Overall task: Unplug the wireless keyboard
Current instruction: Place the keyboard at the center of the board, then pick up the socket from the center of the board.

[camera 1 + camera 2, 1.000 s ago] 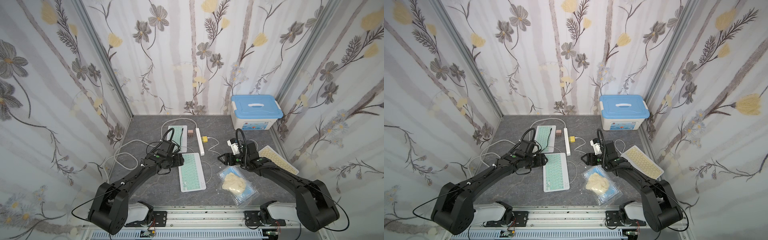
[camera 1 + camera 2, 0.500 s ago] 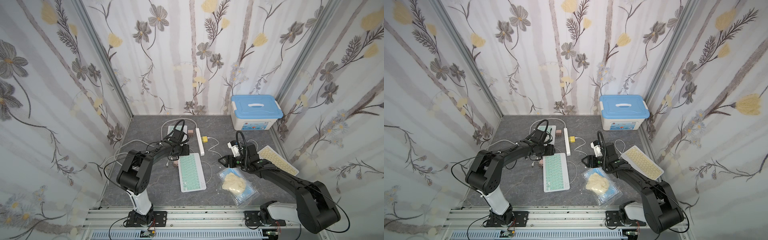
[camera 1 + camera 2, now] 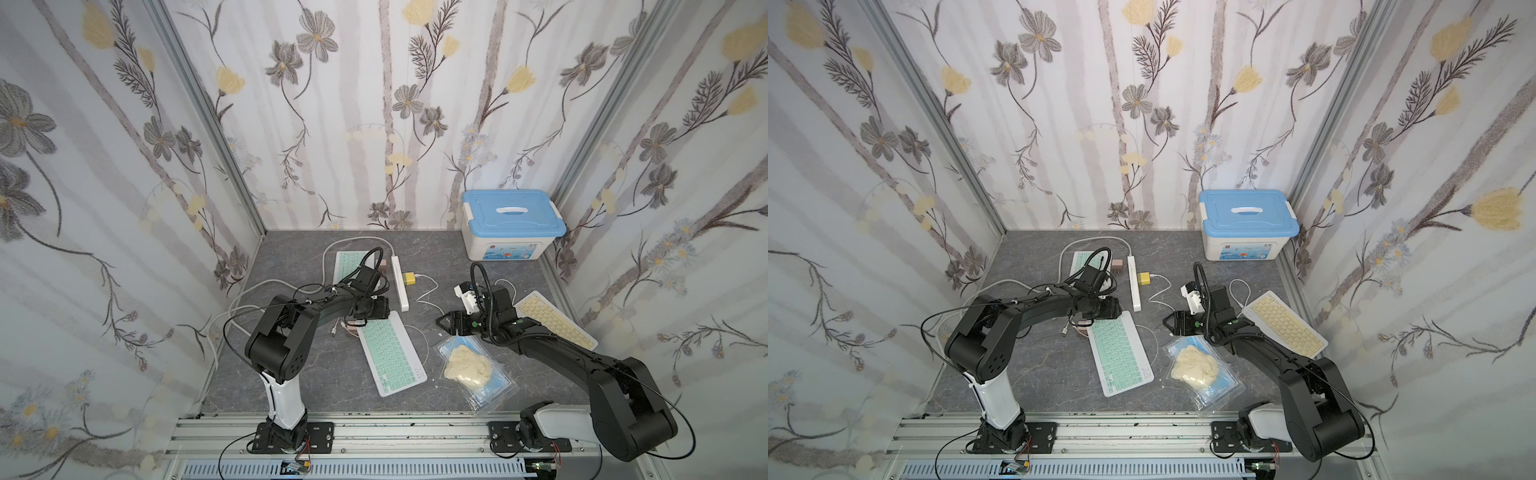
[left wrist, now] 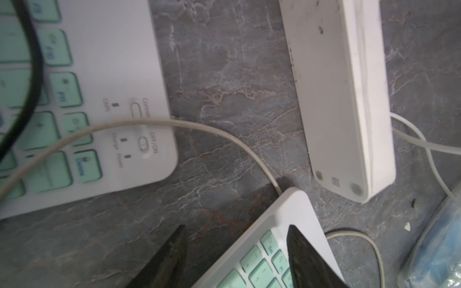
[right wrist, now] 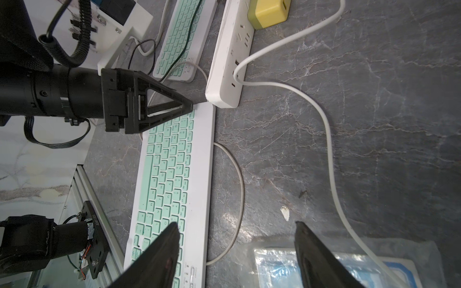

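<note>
Left gripper (image 4: 236, 227) stood wide, straddling the keyboard (image 4: 291, 207) at its corner edge. Right gripper (image 5: 236, 222) stood wide; bare table (image 5: 374, 124) lay ahead of it.

honestly both the matte black left arm (image 3: 286, 328) and right arm (image 3: 582, 361) have chunky round joints, each on a glossy white base link (image 3: 284, 399) screwed to a black plate (image 3: 322, 430). thin black cables (image 5: 53, 145) loop off them, and the fingers (image 5: 184, 106) are black open triangles.
</note>
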Robot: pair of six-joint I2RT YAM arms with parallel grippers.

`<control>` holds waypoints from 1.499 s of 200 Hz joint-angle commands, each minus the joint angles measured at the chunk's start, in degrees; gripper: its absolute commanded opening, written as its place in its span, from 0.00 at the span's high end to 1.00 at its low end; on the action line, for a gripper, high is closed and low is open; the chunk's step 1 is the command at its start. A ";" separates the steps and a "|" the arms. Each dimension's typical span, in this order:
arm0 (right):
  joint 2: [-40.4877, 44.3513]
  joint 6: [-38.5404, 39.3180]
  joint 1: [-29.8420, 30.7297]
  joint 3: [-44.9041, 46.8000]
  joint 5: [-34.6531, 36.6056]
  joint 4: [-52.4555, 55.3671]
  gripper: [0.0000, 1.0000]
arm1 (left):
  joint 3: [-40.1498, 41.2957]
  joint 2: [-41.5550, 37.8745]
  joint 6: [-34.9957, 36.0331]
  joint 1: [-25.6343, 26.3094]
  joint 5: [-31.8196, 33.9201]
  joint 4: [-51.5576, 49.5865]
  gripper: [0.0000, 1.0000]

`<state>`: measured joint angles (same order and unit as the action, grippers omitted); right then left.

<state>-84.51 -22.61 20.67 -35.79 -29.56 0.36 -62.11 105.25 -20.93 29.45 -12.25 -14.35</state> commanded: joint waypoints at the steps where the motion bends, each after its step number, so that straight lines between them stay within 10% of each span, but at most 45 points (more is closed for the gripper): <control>1: -0.13 1.00 -0.06 -0.57 0.12 -1.69 0.27 | -0.94 1.17 1.37 0.72 -2.29 -0.11 0.35; 87: 2.62 0.84 -0.01 -0.36 2.16 -0.52 0.27 | -2.52 -2.21 1.31 2.33 -3.67 -0.45 0.40; 177: 7.14 -0.04 4.30 -1.56 13.90 -1.45 0.28 | -0.78 -15.29 -2.10 2.85 10.21 -1.86 0.35; 300: -29.72 -3.05 17.67 -32.50 29.16 0.04 0.37 | 13.95 -36.23 -5.49 -2.58 11.43 -9.08 0.31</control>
<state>-110.41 -24.62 38.30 -65.12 -7.18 -0.03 -49.52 70.65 -25.56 27.55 -0.25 -22.96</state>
